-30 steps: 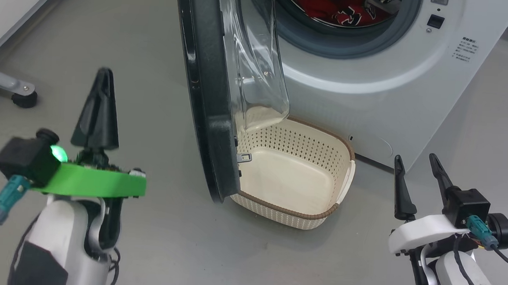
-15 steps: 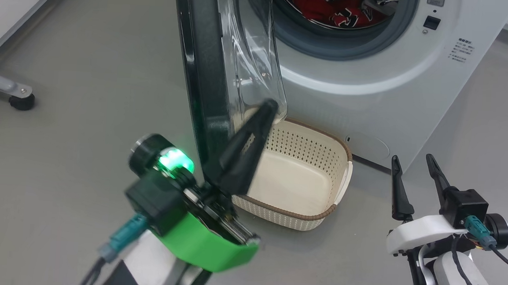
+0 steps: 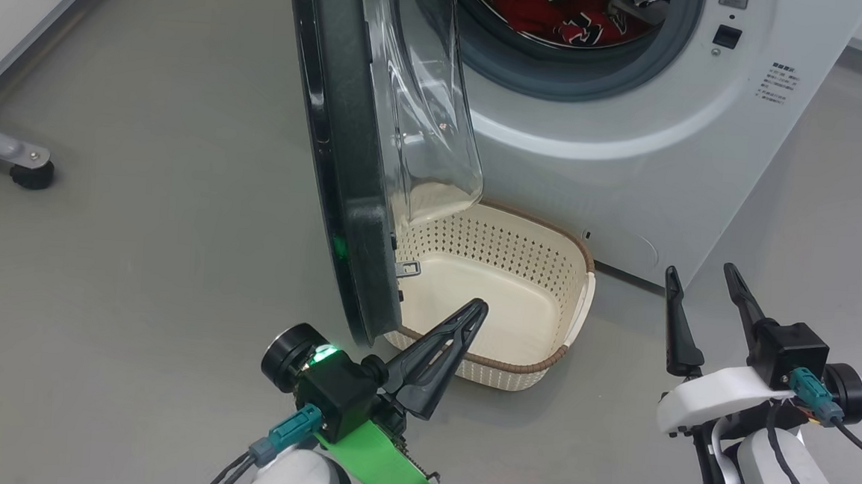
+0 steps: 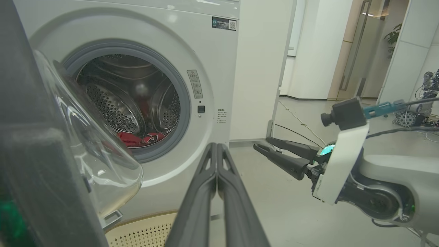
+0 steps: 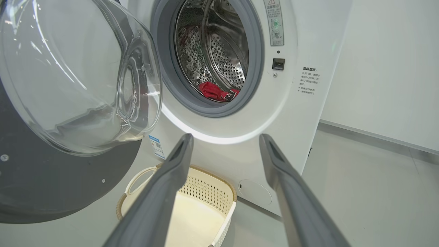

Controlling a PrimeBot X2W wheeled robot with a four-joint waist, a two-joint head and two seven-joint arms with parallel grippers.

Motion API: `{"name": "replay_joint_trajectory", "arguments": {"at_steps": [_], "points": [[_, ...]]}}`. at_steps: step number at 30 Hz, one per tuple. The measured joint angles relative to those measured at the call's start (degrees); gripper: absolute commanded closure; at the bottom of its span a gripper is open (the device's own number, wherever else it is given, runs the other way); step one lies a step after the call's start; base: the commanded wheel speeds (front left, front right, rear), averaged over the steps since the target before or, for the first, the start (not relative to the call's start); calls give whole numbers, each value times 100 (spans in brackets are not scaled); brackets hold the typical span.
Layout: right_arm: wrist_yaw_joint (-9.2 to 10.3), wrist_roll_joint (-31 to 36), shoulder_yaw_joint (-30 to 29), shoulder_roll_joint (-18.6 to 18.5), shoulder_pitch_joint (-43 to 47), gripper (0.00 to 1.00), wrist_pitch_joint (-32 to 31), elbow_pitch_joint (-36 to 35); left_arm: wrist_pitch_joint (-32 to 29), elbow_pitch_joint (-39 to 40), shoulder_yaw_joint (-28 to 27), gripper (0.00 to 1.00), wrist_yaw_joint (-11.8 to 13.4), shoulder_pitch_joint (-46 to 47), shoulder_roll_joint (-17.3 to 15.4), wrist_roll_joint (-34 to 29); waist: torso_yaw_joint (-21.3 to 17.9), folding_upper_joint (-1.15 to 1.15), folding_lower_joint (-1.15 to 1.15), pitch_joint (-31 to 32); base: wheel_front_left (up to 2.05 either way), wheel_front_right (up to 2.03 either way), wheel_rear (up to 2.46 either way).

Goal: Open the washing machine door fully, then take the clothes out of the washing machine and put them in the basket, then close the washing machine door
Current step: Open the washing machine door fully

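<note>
The white washing machine (image 3: 632, 134) stands at the top right, with red clothes (image 3: 557, 21) in its drum. The washing machine door (image 3: 352, 192), a black ring with a clear glass bowl (image 5: 79, 75), stands swung out edge-on toward me. The cream basket (image 3: 565, 250) sits on the floor under the door, empty. My left gripper (image 3: 476, 306) is shut on nothing, its tip over the basket's near rim, just right of the door's lower edge. My right gripper (image 3: 698, 272) hangs open to the right of the basket. The clothes (image 5: 216, 92) lie low in the drum.
A wheeled metal leg (image 3: 10, 156) stands on the grey floor at the far left. A round filter cover (image 5: 254, 192) and a blue label (image 5: 157, 145) sit low on the machine front. Cables (image 4: 298, 123) run along the floor beside the machine.
My left gripper has swung from left of the door, past its lower edge, down to the basket's near rim, staying shut. The right gripper has held still and open.
</note>
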State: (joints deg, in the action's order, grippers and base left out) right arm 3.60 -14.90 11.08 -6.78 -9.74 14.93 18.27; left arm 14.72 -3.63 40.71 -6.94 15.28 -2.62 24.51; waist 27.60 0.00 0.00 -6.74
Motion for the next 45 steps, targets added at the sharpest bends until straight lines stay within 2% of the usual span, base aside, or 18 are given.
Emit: {"name": "replay_joint_trajectory", "arguments": {"at_steps": [11, 30, 45], "points": [[-57, 86, -92, 64, 8, 0, 0, 2, 0, -482, -364, 100, 1, 8, 1, 87, -34, 0, 0, -75, 0, 0, 0], [-147, 188, -221, 99, -5, 0, 0, 9, -1, -1042, -560, 100, 66, 271, 8, 325, -246, 0, 0, -449, 0, 0, 0], [-201, 241, -391, 116, -16, 0, 0, 36, -1, -1245, -856, 100, 209, 346, 29, 654, -109, 0, 0, -543, 0, 0, 0]]}}
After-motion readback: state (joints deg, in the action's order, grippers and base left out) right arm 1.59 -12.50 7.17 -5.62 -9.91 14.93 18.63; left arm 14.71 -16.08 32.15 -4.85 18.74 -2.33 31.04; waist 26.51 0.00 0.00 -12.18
